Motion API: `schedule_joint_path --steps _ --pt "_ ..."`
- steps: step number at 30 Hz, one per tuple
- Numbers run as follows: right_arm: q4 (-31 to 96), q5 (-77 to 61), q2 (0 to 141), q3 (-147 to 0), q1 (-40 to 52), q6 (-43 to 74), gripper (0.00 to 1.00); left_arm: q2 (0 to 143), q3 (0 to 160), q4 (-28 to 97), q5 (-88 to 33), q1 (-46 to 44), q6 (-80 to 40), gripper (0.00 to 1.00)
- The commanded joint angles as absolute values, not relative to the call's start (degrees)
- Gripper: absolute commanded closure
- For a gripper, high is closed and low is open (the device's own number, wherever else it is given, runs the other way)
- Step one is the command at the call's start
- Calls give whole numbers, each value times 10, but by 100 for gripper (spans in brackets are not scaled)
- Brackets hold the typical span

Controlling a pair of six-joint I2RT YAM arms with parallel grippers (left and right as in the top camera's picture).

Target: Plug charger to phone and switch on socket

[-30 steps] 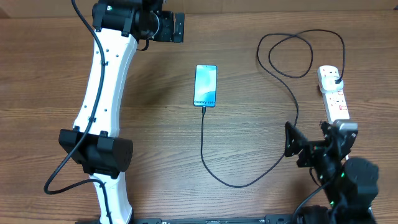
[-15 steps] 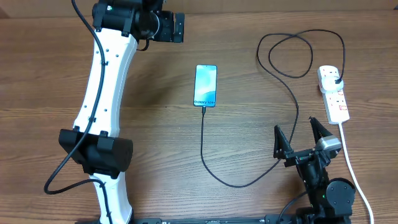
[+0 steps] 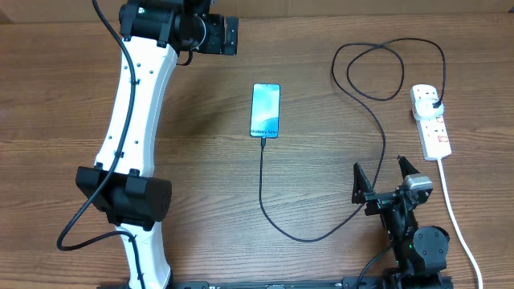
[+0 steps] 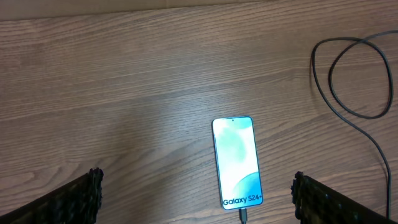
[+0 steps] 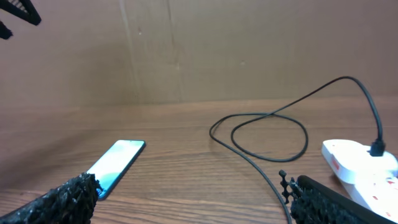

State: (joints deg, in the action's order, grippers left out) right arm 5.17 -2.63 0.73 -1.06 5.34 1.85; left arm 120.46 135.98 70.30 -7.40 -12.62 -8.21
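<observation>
Overhead: right tool [image 3: 380,168] has withdrawn from the socket [image 3: 432,128] ahead-right of it; left tool [image 4: 198,186] unmoved; both fully open, empty.

The overhead camera looks straight down on the whole bench [image 3: 48,120] from well above. The left wrist camera also faces nearly straight down from high up, the left arm's fingers [image 4: 74,199] at its lower corners. The right wrist camera sits low, facing almost level across the bench past the right arm's fingers [image 5: 62,202]. All three views share the phone [image 4: 237,163] and the looped charger cable [image 3: 261,177].
</observation>
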Motion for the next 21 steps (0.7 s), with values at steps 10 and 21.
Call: schedule_joint_path --steps 10,21 --pt "48 -11 2 -4 54 -18 0 1206 1358 703 -70 -123 -84 0" --pt "48 -11 2 -4 54 -18 0 1206 1358 703 -70 -123 -84 0"
